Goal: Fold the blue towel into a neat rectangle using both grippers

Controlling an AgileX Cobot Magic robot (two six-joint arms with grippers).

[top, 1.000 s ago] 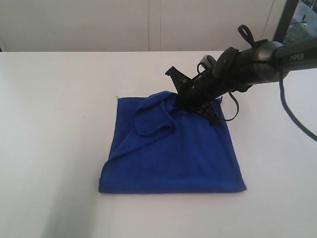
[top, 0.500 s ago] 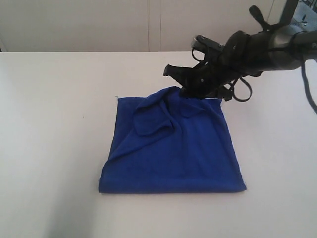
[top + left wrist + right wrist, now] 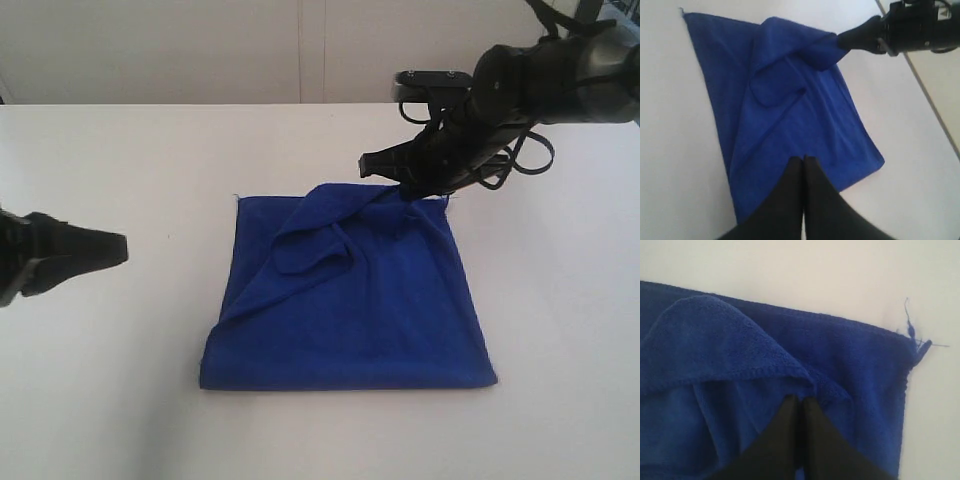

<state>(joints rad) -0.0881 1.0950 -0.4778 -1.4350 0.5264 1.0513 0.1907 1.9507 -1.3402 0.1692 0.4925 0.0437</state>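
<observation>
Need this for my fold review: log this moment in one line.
right black tapered fingers: shut, pinching raised fold of royal-blue terry towel | left black tapered fingers: shut, empty, apart from towel | fold: unfinished

Bright, even light; slight blur.

I assess this as a robotics lab or test room: bare white desk (image 3: 120, 400), plain pale panelled wall (image 3: 150, 50) along the frame's top, black robot arm (image 3: 560, 75) at upper right.
</observation>
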